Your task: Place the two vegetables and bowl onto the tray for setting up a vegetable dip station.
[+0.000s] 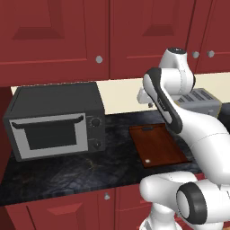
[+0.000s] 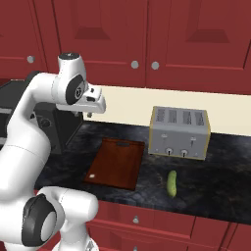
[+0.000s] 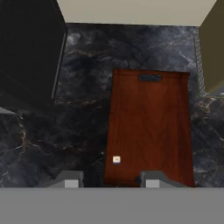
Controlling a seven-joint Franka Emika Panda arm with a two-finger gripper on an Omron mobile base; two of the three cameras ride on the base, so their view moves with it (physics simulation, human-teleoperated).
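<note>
We are looking down from the hand view at the tray, which is lying flat on the dark marbled worktop. Its slot handle is sitting at the tray's 12 o'clock end, and a small white dot is showing near its 7 o'clock corner. Our two fingers are standing apart at the bottom of that view with nothing between them, one over bare worktop, the other over the tray's near edge.

In the right base view the gripper is hanging high above the worktop, over the tray's left edge. The cucumber is lying on the worktop at the tray's 3 o'clock, apart from it, and at the toaster's 6 o'clock. The toaster is standing just beyond the tray's far right corner. The tray is carrying nothing.

In the left base view the microwave is sitting at the tray's 9 o'clock, close to it but not touching. Our arm is crossing over the tray's right edge there and hiding part of the toaster. Red cabinets are running along the wall above.

We cannot make out the carrot or the bowl.
</note>
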